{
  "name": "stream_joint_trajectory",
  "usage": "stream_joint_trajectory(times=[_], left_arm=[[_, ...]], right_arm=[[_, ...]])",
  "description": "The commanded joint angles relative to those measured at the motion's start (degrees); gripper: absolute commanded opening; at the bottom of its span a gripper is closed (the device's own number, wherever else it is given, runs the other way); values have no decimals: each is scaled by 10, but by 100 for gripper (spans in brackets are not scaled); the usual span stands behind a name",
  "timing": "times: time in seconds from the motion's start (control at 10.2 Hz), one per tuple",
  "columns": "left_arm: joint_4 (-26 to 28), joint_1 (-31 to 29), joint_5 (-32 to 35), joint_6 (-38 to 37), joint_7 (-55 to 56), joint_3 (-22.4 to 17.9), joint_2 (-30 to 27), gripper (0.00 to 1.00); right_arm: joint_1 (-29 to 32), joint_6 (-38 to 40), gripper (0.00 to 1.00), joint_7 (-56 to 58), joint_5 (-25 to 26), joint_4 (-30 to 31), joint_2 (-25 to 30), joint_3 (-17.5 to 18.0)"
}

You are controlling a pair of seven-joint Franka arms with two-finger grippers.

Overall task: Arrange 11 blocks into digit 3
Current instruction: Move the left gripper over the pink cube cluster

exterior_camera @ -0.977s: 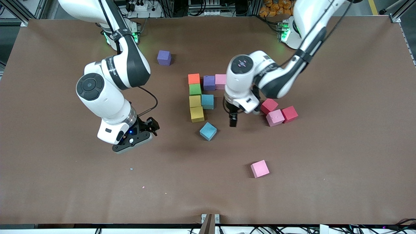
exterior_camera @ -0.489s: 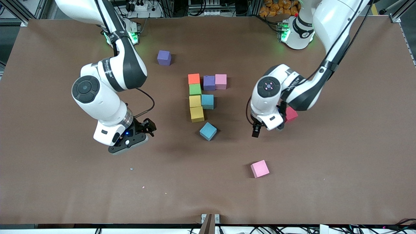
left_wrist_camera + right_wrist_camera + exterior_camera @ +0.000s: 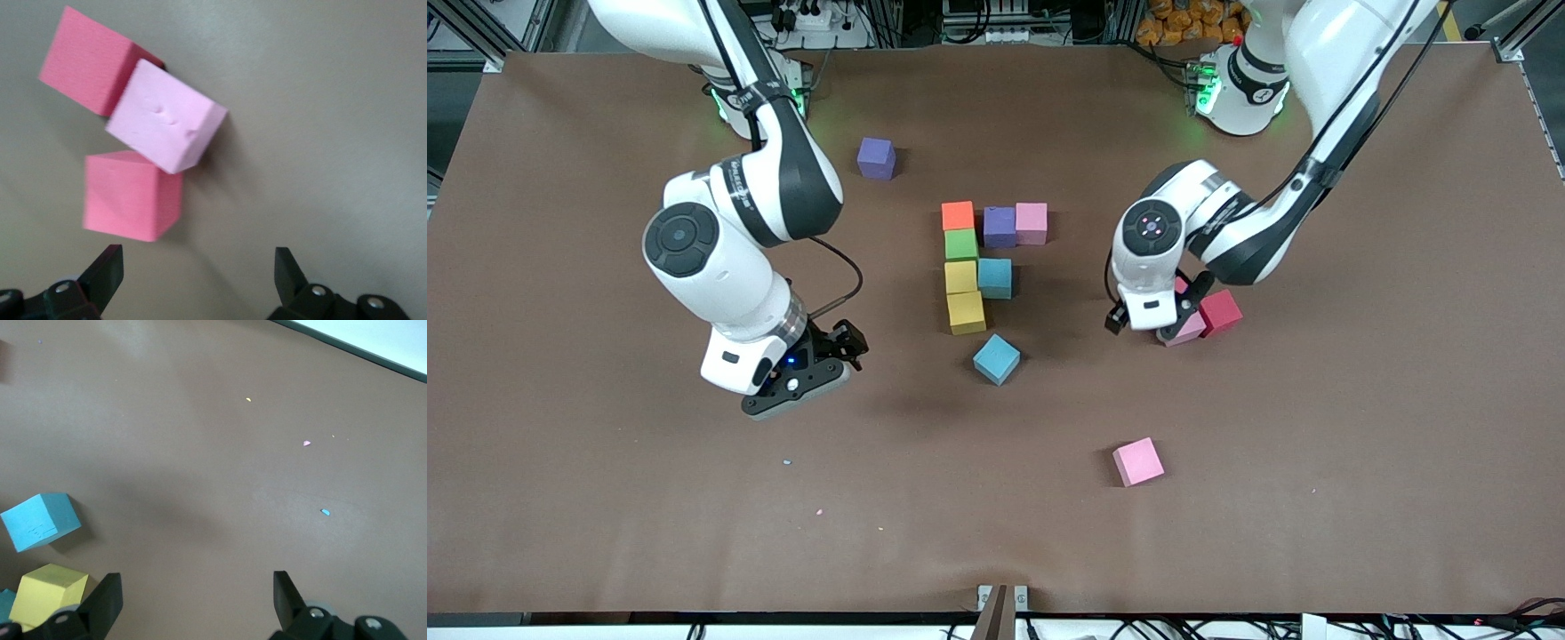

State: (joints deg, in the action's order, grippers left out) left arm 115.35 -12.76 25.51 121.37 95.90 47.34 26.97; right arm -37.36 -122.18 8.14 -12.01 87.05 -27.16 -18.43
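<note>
The partial figure stands mid-table: an orange cube [image 3: 958, 215], a purple cube [image 3: 1000, 226] and a pink cube [image 3: 1031, 222] in a row, then a green cube [image 3: 961, 244], a yellow cube [image 3: 960, 276] with a light blue cube [image 3: 994, 277] beside it, and a second yellow cube [image 3: 966, 312]. My left gripper [image 3: 1134, 324] is open and empty over a cluster of a red cube [image 3: 1219, 312], a pink cube [image 3: 1184, 332] and a mostly hidden red one. The left wrist view shows the gripper [image 3: 198, 280] and all three cubes: red [image 3: 87, 60], pink [image 3: 167, 123], red [image 3: 130, 193]. My right gripper [image 3: 831, 351] [image 3: 197, 600] is open and empty over bare table.
A loose light blue cube [image 3: 996, 358] [image 3: 40, 520] lies just nearer the camera than the figure. A loose pink cube [image 3: 1137, 461] lies nearer still. A second purple cube [image 3: 876, 158] sits near the right arm's base. Small crumbs [image 3: 325, 512] dot the mat.
My left arm swung from beside the figure toward the left arm's end and now hangs over the red and pink cluster. My right arm shifted only slightly.
</note>
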Motion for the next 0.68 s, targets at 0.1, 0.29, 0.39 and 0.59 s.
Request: stream_joint_trajectory(times=[0.1, 0.29, 0.39, 0.59], left_arm=[[109, -252, 0, 2, -70, 212, -43, 100], [118, -256, 4, 6, -59, 217, -38, 100], [118, -255, 9, 11, -59, 217, -34, 100], [118, -254, 53, 16, -59, 211, -9, 100]], right_arm=[[6, -6, 100, -1, 10, 7, 7, 3], [6, -6, 100, -2, 9, 3, 9, 3], [5, -4, 100, -1, 8, 3, 10, 3], [5, -3, 100, 0, 8, 7, 9, 4]])
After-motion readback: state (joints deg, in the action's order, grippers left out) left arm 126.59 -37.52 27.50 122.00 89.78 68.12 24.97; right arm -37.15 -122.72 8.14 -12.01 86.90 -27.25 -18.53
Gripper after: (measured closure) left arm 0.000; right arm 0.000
